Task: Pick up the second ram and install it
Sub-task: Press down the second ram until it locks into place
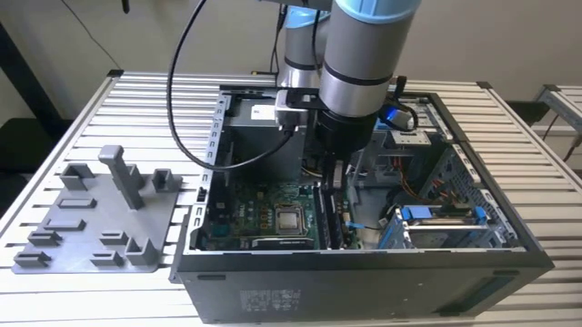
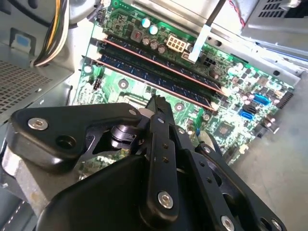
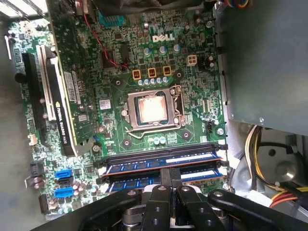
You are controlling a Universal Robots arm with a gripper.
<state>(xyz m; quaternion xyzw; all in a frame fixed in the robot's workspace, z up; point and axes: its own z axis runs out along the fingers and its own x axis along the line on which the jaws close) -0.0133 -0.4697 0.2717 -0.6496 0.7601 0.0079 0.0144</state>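
Computer cases (image 1: 364,279): one
Grey fixture plates (image 1: 95,218): one
Processor sockets (image 3: 153,109): one
Memory sticks seated (image 3: 159,163): two
Blue ports (image 3: 63,174): two

Exterior view: raised, off to one side, looking down at an angle on the slatted table (image 1: 82,129), the open computer case (image 1: 364,266) and the arm (image 1: 364,61) reaching into it; mid distance, whole case in frame.

First wrist view: close, looking nearly straight down past the gripper (image 3: 169,192) onto the motherboard (image 3: 110,96), processor socket (image 3: 153,108) near centre.

Second wrist view: closer, tilted, looking along the gripper's black linkage at the memory slots (image 2: 159,67).

Both wrist views share the slots and surrounding green board; the exterior view shows the same board from farther off.
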